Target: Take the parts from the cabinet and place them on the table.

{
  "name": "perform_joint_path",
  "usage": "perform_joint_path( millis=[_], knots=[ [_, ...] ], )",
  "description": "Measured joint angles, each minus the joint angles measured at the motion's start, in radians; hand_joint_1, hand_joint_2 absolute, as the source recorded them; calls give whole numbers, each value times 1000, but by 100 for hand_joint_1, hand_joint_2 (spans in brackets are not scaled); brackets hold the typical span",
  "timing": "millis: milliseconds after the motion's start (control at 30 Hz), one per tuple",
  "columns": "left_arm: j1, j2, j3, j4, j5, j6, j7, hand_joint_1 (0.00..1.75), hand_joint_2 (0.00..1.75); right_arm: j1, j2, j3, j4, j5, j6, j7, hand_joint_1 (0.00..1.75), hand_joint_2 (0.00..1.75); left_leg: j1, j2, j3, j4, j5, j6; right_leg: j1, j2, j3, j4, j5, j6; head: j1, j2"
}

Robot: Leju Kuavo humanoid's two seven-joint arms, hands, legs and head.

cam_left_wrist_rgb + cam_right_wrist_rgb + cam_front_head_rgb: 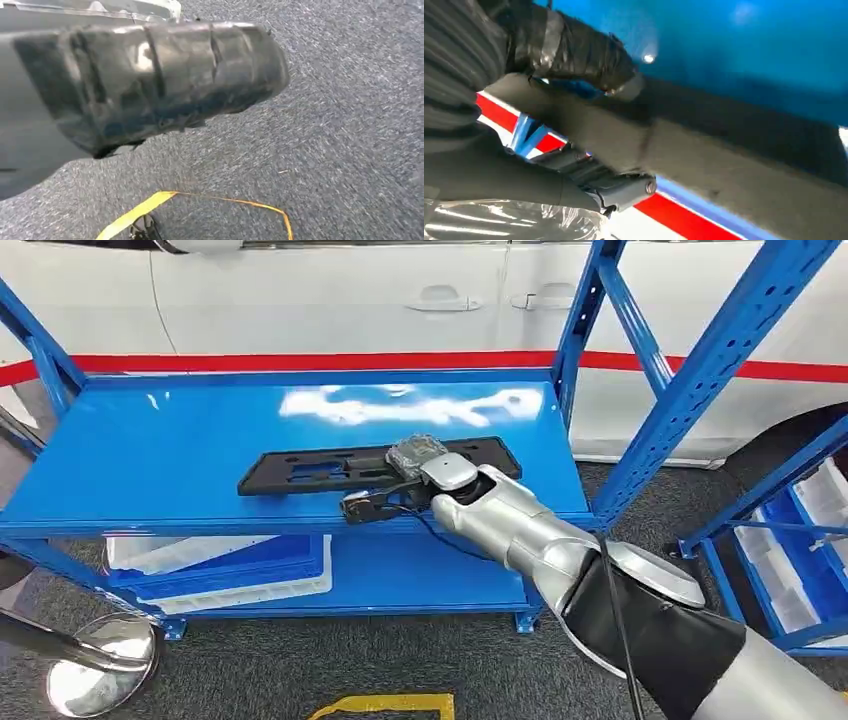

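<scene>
A long flat black part (310, 470) lies along the front of the blue shelf (150, 460) of the cabinet. My right hand (405, 485) grips it near its right end: the taped grey thumb lies on top and the dark fingers (365, 505) curl under its front edge. The right wrist view shows the same hold, with the part (734, 165) running between the thumb (574, 50) and the fingers (609, 182). My left hand (150, 80) hangs over grey carpet; its fingers are hidden behind the taped cover.
Blue uprights (690, 390) stand just right of my arm. White and blue trays (230, 565) sit on the lower shelf. A white car with a red stripe (300, 300) is behind. Bins (800, 560) lie at right, a chrome post base (100, 660) at lower left and yellow floor tape (385, 705) at bottom centre.
</scene>
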Motion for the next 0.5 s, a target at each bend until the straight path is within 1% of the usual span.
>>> perform_joint_path(
  millis=[133, 300, 333, 433, 467, 500],
  knots=[
    [0, 0, 0, 0, 0, -1, 0, 0, 0, -1, 0, 0, 0, 0, 0, -3, 175, 175, 1, 0, 3, -5, 2, -6, 1, 0, 2, 0, 0, -2, 1, 0],
    [0, 0, 0, 0, 0, -2, -6, 0, 0, -1, 0, 0, 0, 2, -17, -29, 175, 175, 2, 0, 4, -5, 3, -10, 3, 0, 2, 0, 0, -5, 1, 0],
    [0, 0, 1, 0, 3, -3, -8, 0, 0, -1, 0, 0, 0, 4, -35, -39, 175, 175, 2, 0, 4, -5, 3, -10, 3, 0, 2, 0, 1, -5, 1, 0],
    [0, 0, 2, 0, 16, -15, -21, 0, 0, -2, 11, 0, -5, 18, -142, -72, 175, 175, 2, 0, 3, -5, 3, -10, 6, 0, 1, 0, 1, -5, 1, 0],
    [0, 0, 2, 0, 19, -18, -23, 0, 0, -6, 14, 0, -6, 21, -160, -74, 175, 175, 2, 0, 3, -5, 3, -11, 6, 0, 1, 0, 1, -5, 1, 0],
    [0, 0, 2, 0, 19, -21, -25, 0, 175, -11, 18, 0, -6, 21, -173, -78, 175, 175, 2, 0, 3, -5, 3, -10, 6, 0, 1, 0, 1, -5, 1, 0]
  ],
)
